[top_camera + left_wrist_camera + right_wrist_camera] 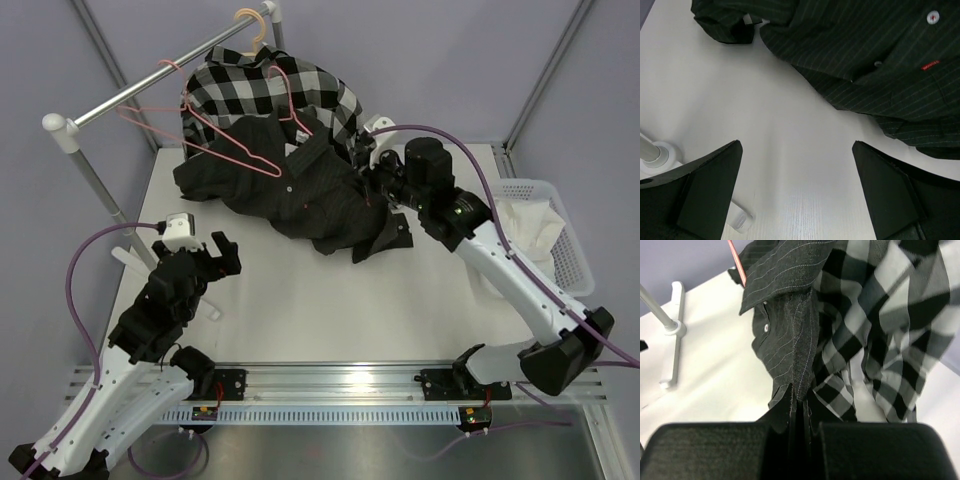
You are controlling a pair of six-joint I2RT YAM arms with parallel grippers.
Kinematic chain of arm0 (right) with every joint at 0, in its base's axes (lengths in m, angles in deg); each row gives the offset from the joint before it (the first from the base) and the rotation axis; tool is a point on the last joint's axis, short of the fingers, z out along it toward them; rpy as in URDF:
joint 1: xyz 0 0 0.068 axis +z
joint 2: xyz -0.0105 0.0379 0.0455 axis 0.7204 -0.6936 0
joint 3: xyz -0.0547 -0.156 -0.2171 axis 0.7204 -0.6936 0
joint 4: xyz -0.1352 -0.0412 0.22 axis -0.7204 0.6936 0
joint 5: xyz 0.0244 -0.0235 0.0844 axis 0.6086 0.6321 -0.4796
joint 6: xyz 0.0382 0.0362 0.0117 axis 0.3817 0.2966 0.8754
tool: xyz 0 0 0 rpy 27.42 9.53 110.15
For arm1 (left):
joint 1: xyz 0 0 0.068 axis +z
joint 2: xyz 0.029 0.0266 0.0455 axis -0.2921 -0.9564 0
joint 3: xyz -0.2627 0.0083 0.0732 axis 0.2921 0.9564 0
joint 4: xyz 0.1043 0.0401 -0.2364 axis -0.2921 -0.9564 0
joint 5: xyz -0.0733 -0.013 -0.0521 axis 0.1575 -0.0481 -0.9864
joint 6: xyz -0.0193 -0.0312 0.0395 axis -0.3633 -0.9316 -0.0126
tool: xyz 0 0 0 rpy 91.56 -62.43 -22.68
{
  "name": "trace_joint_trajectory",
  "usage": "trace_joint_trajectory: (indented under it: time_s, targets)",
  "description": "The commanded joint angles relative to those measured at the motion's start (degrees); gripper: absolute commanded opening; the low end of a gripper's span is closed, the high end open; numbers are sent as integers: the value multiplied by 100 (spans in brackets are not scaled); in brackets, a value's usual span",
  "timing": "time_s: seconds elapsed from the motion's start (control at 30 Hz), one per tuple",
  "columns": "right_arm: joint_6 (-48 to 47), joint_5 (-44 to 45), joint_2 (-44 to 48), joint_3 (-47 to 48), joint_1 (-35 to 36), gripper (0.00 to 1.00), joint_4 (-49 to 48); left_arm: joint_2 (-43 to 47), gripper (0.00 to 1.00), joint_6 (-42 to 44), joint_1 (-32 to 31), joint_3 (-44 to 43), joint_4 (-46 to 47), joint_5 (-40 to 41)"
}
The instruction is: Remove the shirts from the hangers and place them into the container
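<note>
While the right gripper (802,412) was clamped on the striped shirt (300,195), which hung above the table (330,310) in front of the check shirt (262,88), the left gripper (797,150) gaped nearby; a white shirt (525,225) lay in the basket (572,258).

The black striped button-up shirt (300,195) is held up above the white tabletop (330,300). Behind it and overlapping its far edge, the black-and-white checked shirt (270,85) is hanging from the silver metal rail (140,90). A thin pink wire hanger (236,142) is resting across the striped shirt's left part. Well to its right, the white lattice plastic basket (570,250) is holding the plain white shirt (525,225).
</note>
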Motion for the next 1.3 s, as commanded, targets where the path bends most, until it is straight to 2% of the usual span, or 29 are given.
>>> trace_joint_trajectory:
  time_s: [0.0, 0.13, 0.27, 0.43, 0.67, 0.8, 0.93, 1.07, 1.27]
  targets:
    - [-38, 470, 920, -406, 42, 0, 3, 34, 99, 86, 19, -43, 233, -153]
    - [146, 761, 1614, -1075, 33, 0, 311, 42, 99, 209, 19, -34, 513, -757]
    - [524, 823, 2379, -1525, 33, 0, 652, -299, 99, 209, 19, -506, 629, -1523]
    - [735, 568, 3179, -1201, 33, 0, 1128, -976, 99, 165, 19, -1246, 628, -2252]
    - [735, 595, 3645, 64, 33, 0, 1901, -1522, 99, 42, 11, -2002, 628, -2429]
    - [735, 524, 3830, 513, 33, 0, 1710, -1645, 99, -2, 11, -2257, 628, -2491]
    - [885, 322, 3848, 444, 42, 0, 1471, -1768, 99, 33, 11, -2398, 637, -2508]
    - [832, 103, 3532, 137, 42, 0, 1849, -1838, 99, 77, 11, -2591, 629, -2649]
    - [1024, -775, 3347, -1530, 33, 0, 1534, -2102, 99, 192, 11, -3126, 628, -3035]
